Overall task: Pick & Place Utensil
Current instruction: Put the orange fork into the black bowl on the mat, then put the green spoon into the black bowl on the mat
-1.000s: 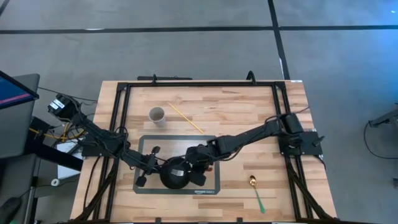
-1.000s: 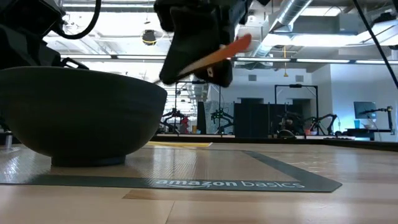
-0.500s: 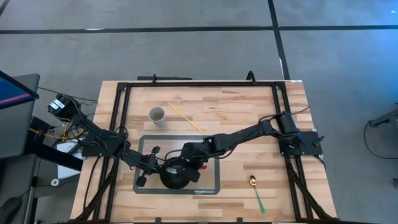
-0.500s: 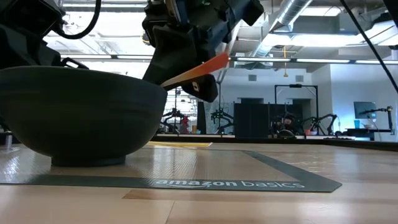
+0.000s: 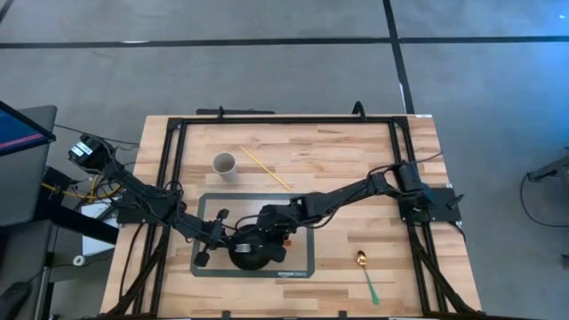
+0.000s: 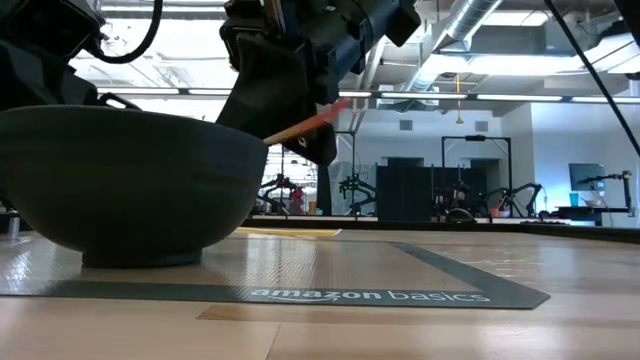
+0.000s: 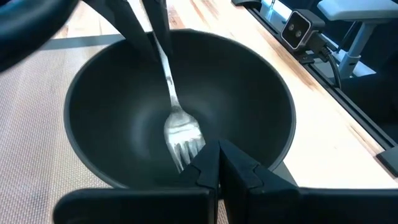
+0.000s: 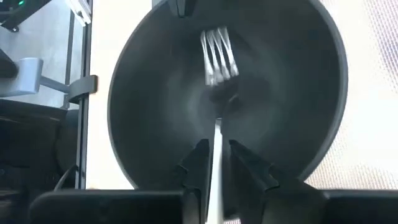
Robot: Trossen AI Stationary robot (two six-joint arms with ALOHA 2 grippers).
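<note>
A black bowl (image 5: pixel 252 255) stands on a grey mat (image 5: pixel 302 209). My left gripper (image 5: pixel 228 240) is at the bowl's left rim, shut on it (image 7: pixel 219 167). My right gripper (image 5: pixel 268 230) hovers over the bowl's far right side, opening around a fork (image 8: pixel 217 59) with a metal head and an orange handle (image 6: pixel 312 121). The fork slants down into the bowl, with its tines (image 7: pixel 185 135) low inside. I cannot tell whether the tines touch the bowl. My left gripper holds the bowl's rim (image 7: pixel 186 171) on the side toward the table's left, coming in about level from that side. The bowl stands on the mat. My right gripper has the fork's handle (image 8: pixel 216 146) between its two slightly open fingers (image 8: pixel 198 163). The fork lies along the fingers, tines pointing away and down into the bowl. The orange handle end (image 6: pixel 330 110) sticks out behind the gripper.
A white cup (image 5: pixel 224 164) and a thin yellow stick (image 5: pixel 265 168) lie at the far side of the table. A spoon with a gold bowl and green handle (image 5: pixel 366 272) lies at the near right. Black frame rails (image 5: pixel 400 160) run along the table's edges.
My right gripper has gone toward the table's left and down over the bowl with the fork. The fork has tipped more steeply and its tines have gone down into the bowl. The left gripper and the bowl have stayed put.
</note>
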